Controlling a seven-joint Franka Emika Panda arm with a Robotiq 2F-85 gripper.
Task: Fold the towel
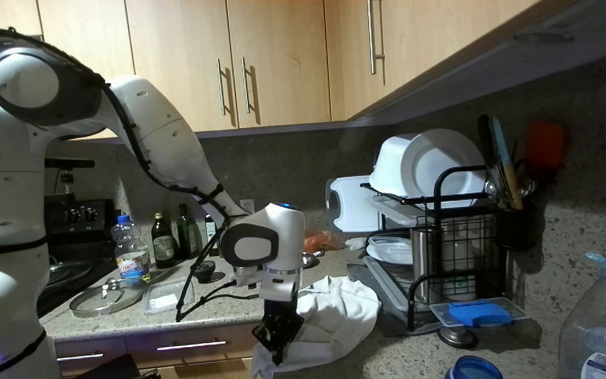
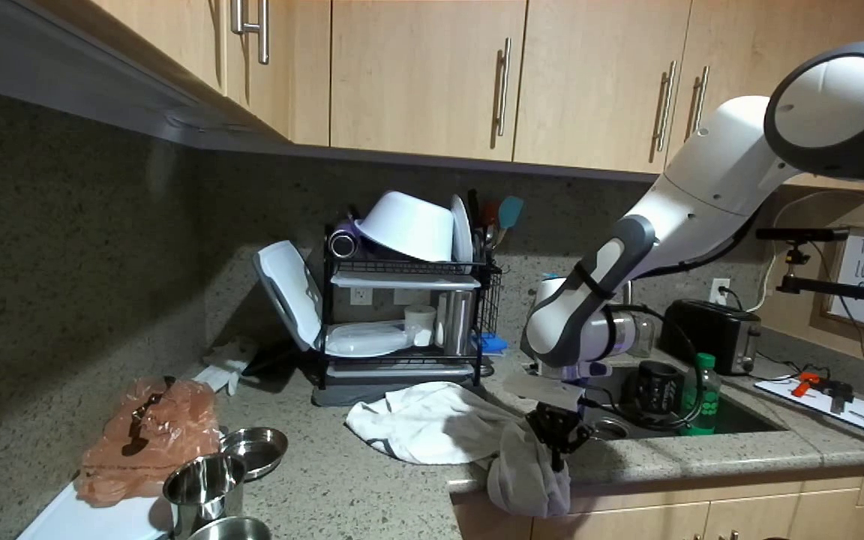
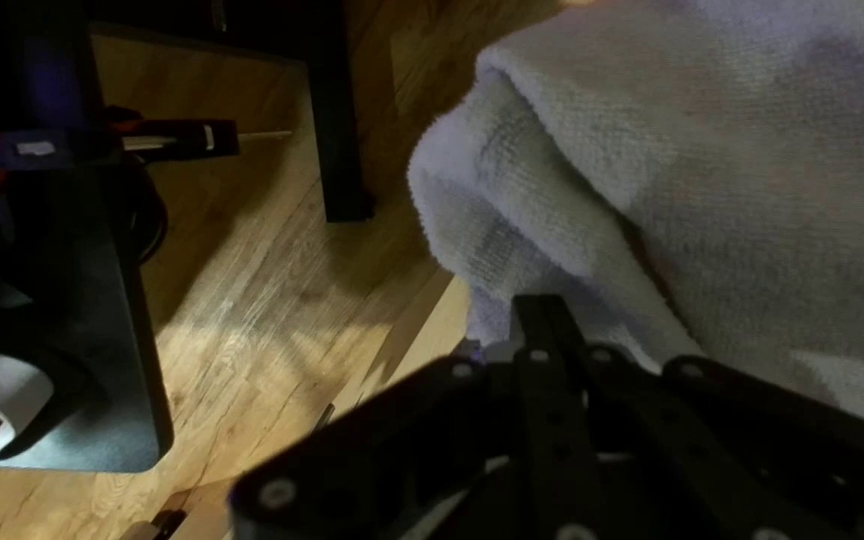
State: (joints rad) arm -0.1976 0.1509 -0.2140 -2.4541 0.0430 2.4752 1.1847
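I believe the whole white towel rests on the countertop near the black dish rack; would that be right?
Not the whole of it: in an exterior view, part of the white towel hangs down past the edge of the countertop. The rest does lie near the black dish rack.

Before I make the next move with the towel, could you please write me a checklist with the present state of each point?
1. The tool is at the towel: ok, near its hanging end.
2. Jaws shut: ok, they look together in the wrist view.
3. The towel held between them: cannot tell.
4. The towel spread flat: not ok, it lies rumpled.
5. The whole towel on the counter: not ok, one end hangs over the edge.
6. The towel free of the dish rack: cannot tell, they are close.
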